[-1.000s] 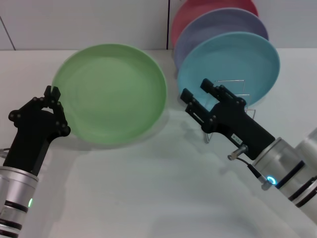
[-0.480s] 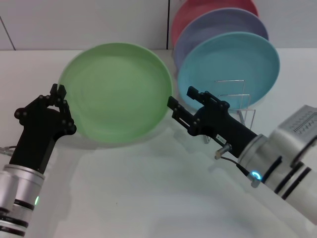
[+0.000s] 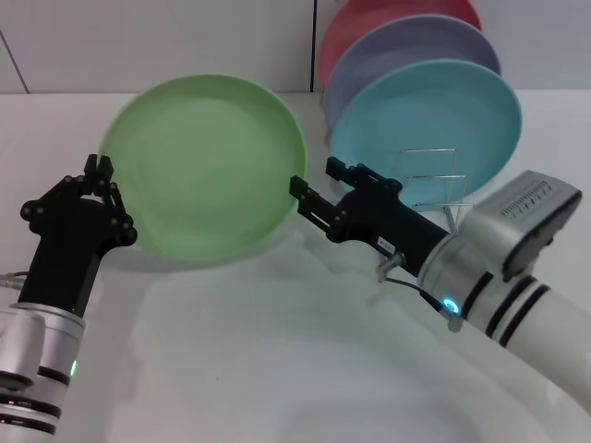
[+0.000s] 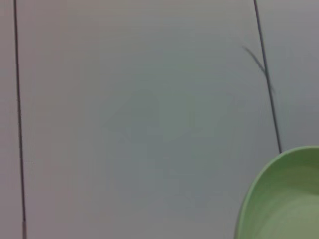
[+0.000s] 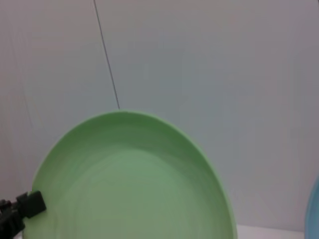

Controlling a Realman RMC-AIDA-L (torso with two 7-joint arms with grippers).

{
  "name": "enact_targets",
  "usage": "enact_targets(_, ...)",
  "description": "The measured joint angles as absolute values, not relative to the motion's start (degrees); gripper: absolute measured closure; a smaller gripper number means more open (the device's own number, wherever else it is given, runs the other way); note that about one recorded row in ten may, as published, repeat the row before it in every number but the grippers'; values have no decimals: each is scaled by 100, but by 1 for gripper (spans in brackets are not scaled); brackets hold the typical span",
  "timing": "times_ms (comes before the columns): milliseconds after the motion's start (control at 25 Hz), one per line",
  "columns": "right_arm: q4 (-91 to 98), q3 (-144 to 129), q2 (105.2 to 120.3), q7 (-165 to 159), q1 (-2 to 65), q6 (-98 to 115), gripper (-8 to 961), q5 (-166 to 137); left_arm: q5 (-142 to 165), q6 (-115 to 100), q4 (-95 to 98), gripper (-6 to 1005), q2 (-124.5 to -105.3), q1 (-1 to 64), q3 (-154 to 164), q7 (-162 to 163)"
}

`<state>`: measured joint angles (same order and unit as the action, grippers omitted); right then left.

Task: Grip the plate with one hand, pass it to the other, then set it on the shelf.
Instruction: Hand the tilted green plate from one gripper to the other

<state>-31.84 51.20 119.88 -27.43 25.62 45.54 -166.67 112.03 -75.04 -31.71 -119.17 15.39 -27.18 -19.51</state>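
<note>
The pale green plate is held tilted up off the table, face toward me. My left gripper, on the black forearm, is shut on its left rim. My right gripper, on the white black-banded arm, is open with its fingertips right at the plate's right rim; I cannot tell if they touch it. The wire shelf stands behind the right gripper. The plate also shows in the left wrist view and the right wrist view, where a left finger sits on its rim.
A turquoise plate, a lavender plate and a pink plate stand on edge in the shelf at the back right. A white wall rises behind the white table.
My right gripper has moved left from in front of the shelf to the plate's right rim. The left gripper has kept its hold.
</note>
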Motion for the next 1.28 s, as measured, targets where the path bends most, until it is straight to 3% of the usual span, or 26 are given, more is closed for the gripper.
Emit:
enact_targets(1200, -3252, 5126, 11988, -3103, 3187, 3830, 416, -16538, 10520, -7598, -3478, 965, -11917, 1392, -2614, -2539)
enact_targets(1280, -3253, 5126, 11988, -3103, 3194, 3816, 458, -16537, 10519, -7614, -3481, 965, -11917, 1389, -2599, -2552)
